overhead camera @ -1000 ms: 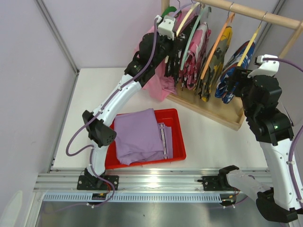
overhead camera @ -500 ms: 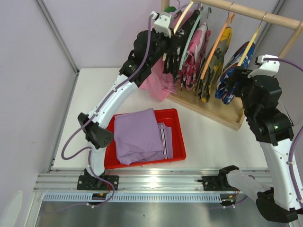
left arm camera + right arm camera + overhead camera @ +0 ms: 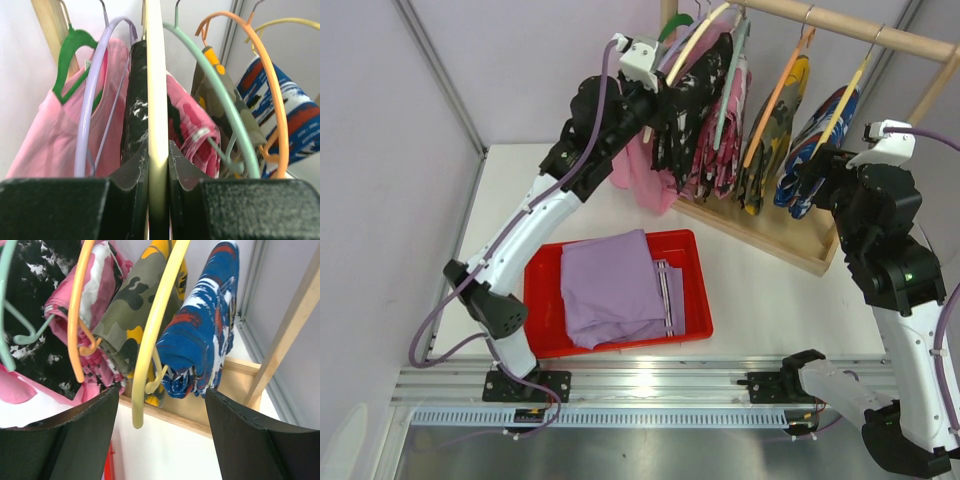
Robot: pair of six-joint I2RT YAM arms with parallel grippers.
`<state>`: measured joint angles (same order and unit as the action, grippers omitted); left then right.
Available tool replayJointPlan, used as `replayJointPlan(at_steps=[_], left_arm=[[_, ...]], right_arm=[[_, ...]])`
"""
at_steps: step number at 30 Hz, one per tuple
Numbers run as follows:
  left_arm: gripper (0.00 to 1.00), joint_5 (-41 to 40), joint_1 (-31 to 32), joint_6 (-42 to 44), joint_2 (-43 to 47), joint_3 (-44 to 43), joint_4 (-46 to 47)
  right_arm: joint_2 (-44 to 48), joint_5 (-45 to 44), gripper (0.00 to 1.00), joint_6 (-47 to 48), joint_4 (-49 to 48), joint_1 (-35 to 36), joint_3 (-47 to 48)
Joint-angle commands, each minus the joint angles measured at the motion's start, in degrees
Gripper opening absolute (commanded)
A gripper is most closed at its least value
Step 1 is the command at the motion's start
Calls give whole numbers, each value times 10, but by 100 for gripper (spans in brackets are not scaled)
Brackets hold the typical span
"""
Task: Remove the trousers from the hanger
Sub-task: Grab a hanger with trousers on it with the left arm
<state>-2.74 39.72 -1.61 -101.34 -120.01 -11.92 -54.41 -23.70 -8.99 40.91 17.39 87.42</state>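
Note:
The black white-speckled trousers (image 3: pixel 682 105) hang on a cream hanger (image 3: pixel 695 40) at the left end of the rack. My left gripper (image 3: pixel 660 90) is shut on that hanger; in the left wrist view the cream bar (image 3: pixel 156 75) runs straight up between the closed jaws, with the black trousers (image 3: pixel 135 100) just left of it. The pale lavender trousers (image 3: pixel 615 285) lie folded in the red tray (image 3: pixel 538 300). My right gripper (image 3: pixel 820 165) is open and empty, in front of a yellow hanger (image 3: pixel 155 325).
The wooden rack has a top rail (image 3: pixel 860 30) and a base board (image 3: pixel 770 235). A pink shirt (image 3: pixel 642 170), a pink patterned garment, a camouflage garment (image 3: pixel 775 130) on an orange hanger and the blue-red-white garment (image 3: pixel 810 160) hang on it, close together.
My left arm has risen and swung left, carrying the cream hanger and black trousers up and leftward away from the other hangers. The right arm has barely moved.

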Motion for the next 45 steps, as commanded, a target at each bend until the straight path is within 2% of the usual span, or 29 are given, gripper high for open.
replayJointPlan(at_steps=[1, 14, 18, 24, 25, 28, 32, 37, 40, 44, 45], left_arm=[[0, 20, 0, -7, 101, 12, 170], [0, 50, 5, -37, 314, 270, 186], [0, 30, 33, -17, 375, 325, 169], [0, -47, 84, -3, 451, 371, 124], [0, -96, 99, 6, 459, 386, 124], [0, -146, 136, 11, 483, 401, 107], [0, -183, 156, -21, 502, 426, 96], [0, -249, 211, -19, 514, 442, 86], [0, -326, 261, 5, 517, 452, 99], [0, -430, 359, 96, 493, 463, 163], [0, -477, 379, 117, 484, 466, 182]], right_arm=[[11, 28, 77, -12, 0, -1, 9], [22, 86, 77, -16, -6, -2, 21], [21, 112, 77, -20, -19, -1, 29], [20, 144, 77, -37, -25, -1, 27], [20, 157, 77, -42, -27, -1, 26], [20, 189, 79, -43, -32, -1, 29], [18, 237, 80, -40, -34, 0, 36], [18, 289, 80, -56, -43, 5, 29], [15, 325, 80, -77, -58, 12, 22], [-7, 362, 79, -114, -87, 34, 32], [-19, 370, 79, -122, -95, 53, 35]])
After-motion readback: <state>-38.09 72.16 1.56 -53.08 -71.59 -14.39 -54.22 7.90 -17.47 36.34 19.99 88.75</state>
